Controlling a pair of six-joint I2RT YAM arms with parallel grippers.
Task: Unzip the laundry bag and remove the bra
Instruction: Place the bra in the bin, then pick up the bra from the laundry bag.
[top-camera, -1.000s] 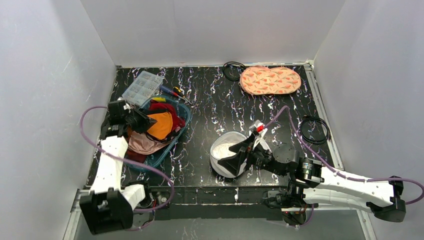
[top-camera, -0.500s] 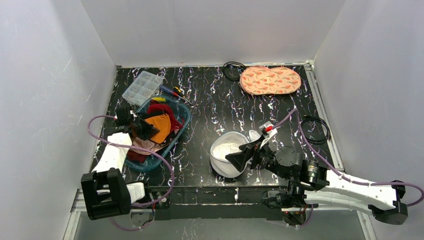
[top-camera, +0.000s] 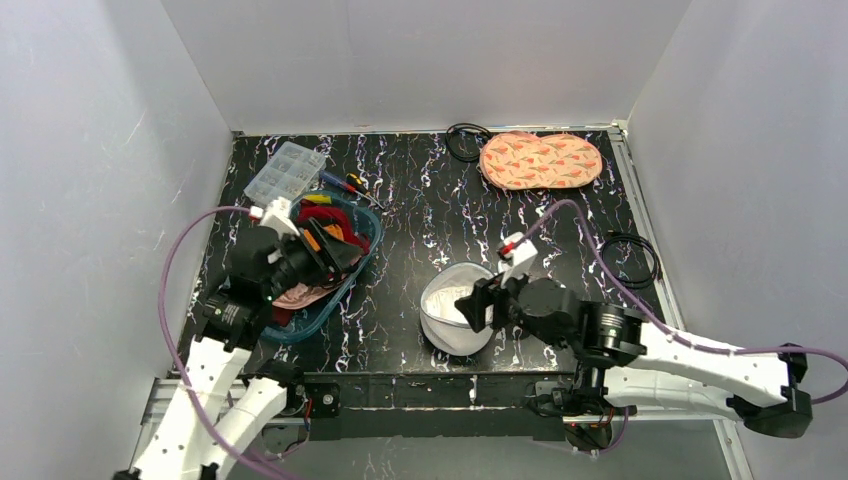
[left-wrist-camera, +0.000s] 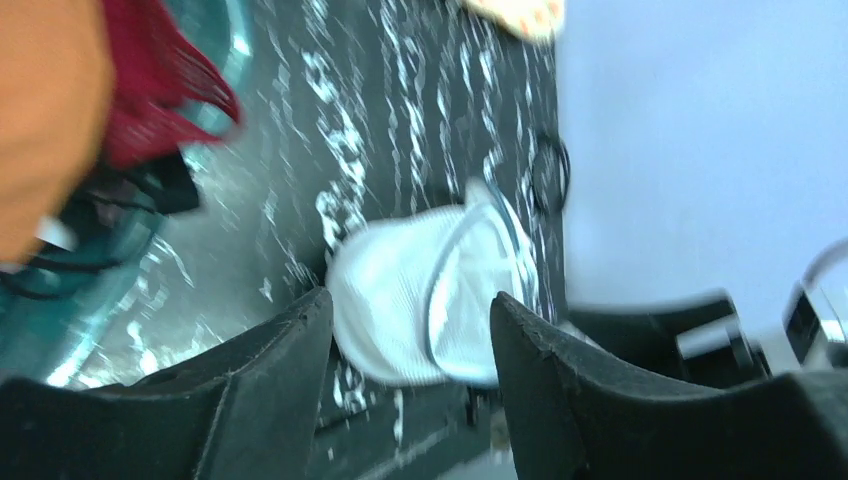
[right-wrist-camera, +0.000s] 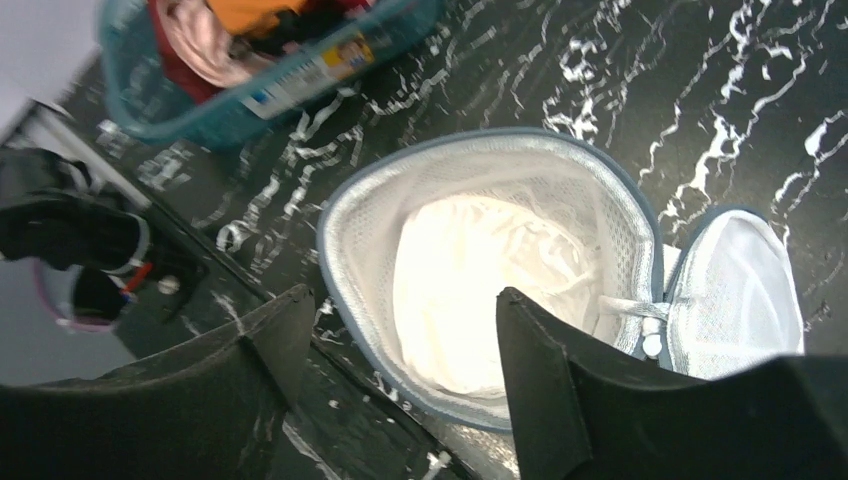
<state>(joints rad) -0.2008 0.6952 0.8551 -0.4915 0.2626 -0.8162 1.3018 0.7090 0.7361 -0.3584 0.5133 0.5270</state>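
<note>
The laundry bag (top-camera: 455, 318) stands near the table's front edge, unzipped, with its round lid (right-wrist-camera: 735, 290) flapped open to the right. Its blue-grey rim (right-wrist-camera: 480, 142) rings a pale cream bra (right-wrist-camera: 470, 270) lying inside. My right gripper (top-camera: 476, 305) hovers just above the bag's mouth, open (right-wrist-camera: 400, 310), with nothing between its fingers. My left gripper (top-camera: 335, 252) hangs over the teal basket and points toward the bag. It is open and empty (left-wrist-camera: 410, 320), and the bag (left-wrist-camera: 400, 285) shows blurred between its fingers, farther off.
A teal basket (top-camera: 330, 305) of orange, red and pink clothes sits at left. Behind it lie a clear organiser box (top-camera: 285, 172) and screwdrivers (top-camera: 345, 182). A floral pad (top-camera: 540, 160) and a cable coil (top-camera: 465, 140) are at the back, another coil (top-camera: 628, 258) at right.
My left gripper has risen out of the basket, swung right and opened. My right gripper has shifted down over the bag's mouth, its jaws somewhat narrower.
</note>
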